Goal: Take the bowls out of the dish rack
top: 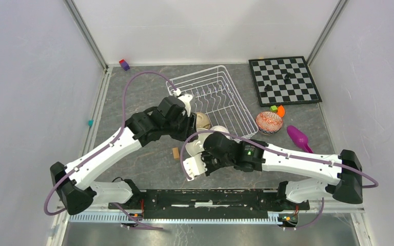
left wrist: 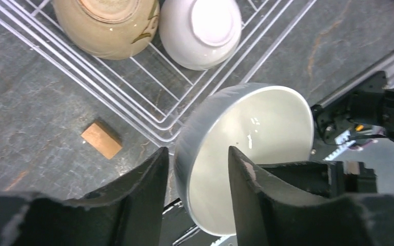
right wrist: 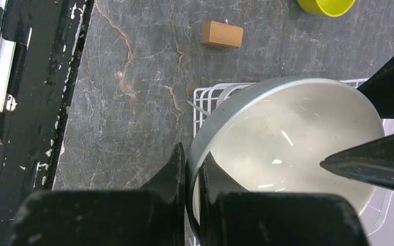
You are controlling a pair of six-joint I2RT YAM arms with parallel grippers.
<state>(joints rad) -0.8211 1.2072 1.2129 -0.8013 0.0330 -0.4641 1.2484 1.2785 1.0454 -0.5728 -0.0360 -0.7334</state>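
A plain white bowl [right wrist: 287, 143] hangs tilted over the near corner of the white wire dish rack [left wrist: 149, 97]. My right gripper [right wrist: 192, 151] is shut on its rim, one finger inside and one outside. My left gripper [left wrist: 197, 149] straddles the opposite rim of the same bowl [left wrist: 256, 128], open, with a gap at each finger. Still in the rack lie a tan bowl [left wrist: 107, 25] and another white bowl [left wrist: 200, 31], both upside down. A red-speckled bowl [top: 269, 123] sits on the table right of the rack [top: 210, 92]. A lime-yellow bowl [right wrist: 326, 6] shows at the frame edge.
A small wooden block [left wrist: 101, 139] lies on the table just outside the rack's corner. A chessboard [top: 284, 79] lies at the back right, with a purple spoon [top: 298, 137] and small orange and green pieces [top: 277, 109] nearer. A purple block [top: 124, 64] sits at the back left.
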